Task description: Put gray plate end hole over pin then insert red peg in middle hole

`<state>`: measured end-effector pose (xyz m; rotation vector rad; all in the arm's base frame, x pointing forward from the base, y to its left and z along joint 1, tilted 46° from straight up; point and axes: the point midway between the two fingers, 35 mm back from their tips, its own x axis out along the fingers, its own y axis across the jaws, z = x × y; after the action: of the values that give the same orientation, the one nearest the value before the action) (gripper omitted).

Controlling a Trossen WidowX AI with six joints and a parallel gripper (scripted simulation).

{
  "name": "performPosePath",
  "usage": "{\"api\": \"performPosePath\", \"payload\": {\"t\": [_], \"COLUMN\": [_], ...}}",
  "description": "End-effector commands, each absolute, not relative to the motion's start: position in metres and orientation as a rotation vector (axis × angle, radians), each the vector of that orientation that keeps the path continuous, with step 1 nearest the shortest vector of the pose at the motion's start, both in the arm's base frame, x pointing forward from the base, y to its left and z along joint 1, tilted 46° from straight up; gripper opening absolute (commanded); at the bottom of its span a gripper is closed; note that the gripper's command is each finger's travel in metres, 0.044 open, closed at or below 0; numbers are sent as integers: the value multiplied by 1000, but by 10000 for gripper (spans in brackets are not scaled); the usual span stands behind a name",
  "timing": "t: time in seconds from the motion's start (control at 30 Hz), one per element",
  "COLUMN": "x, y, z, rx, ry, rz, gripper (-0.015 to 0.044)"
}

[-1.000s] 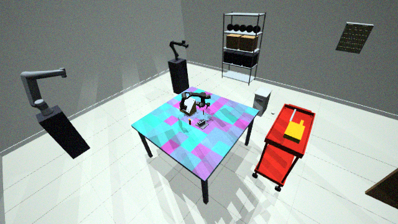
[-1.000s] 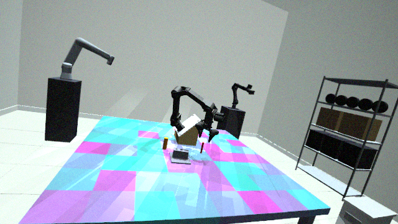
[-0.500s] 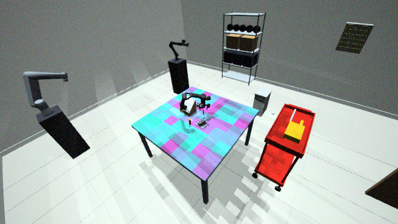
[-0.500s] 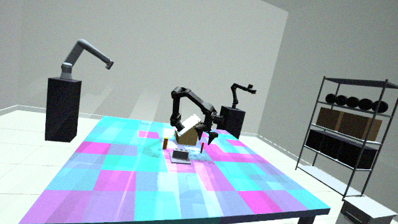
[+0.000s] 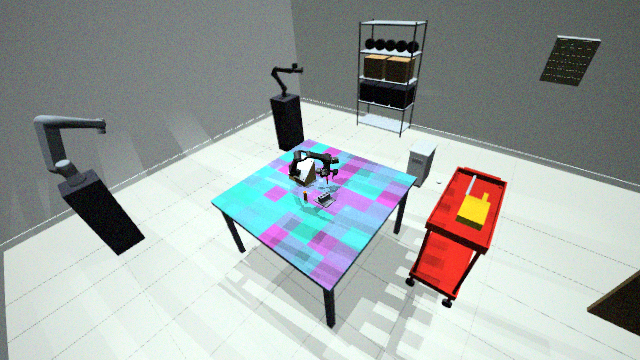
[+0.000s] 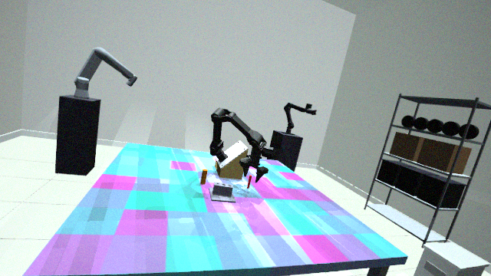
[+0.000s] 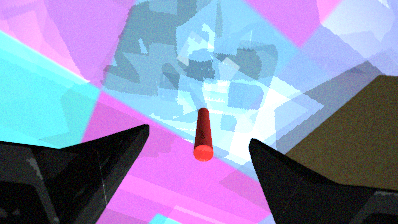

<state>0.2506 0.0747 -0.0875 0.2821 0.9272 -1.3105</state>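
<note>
The red peg (image 5: 327, 181) (image 6: 249, 182) (image 7: 203, 152) stands upright on the table. My gripper (image 5: 327, 176) (image 6: 252, 178) (image 7: 199, 136) is open and points down above the peg. In the wrist view the peg shows between the two fingertips, touching neither. The gray plate (image 5: 324, 196) (image 6: 222, 188) sits on the gray base (image 5: 330, 204) (image 6: 230, 200), to the left of the peg in the exterior view. Its holes, the pin and whether it lies fully flat are too small to tell. Plate and base are outside the wrist view.
An orange cylinder (image 5: 305, 196) (image 6: 204, 177) stands left of the plate. A brown block with a slanted white top (image 5: 306, 172) (image 6: 232, 169) is close behind the peg, and its brown side (image 7: 350, 135) fills the right of the wrist view, near the right finger.
</note>
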Motion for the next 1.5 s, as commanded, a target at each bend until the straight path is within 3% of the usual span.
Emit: {"api": "performPosePath", "payload": {"t": [0.0, 0.2, 0.73, 1.47], "x": [249, 248, 248, 252], "y": [68, 63, 63, 82], "z": [-91, -96, -96, -80], "rx": [272, 272, 272, 274], "ry": [925, 924, 924, 926], "rz": [-1312, -1313, -1313, -1311], "gripper": [440, 440, 20, 0]}}
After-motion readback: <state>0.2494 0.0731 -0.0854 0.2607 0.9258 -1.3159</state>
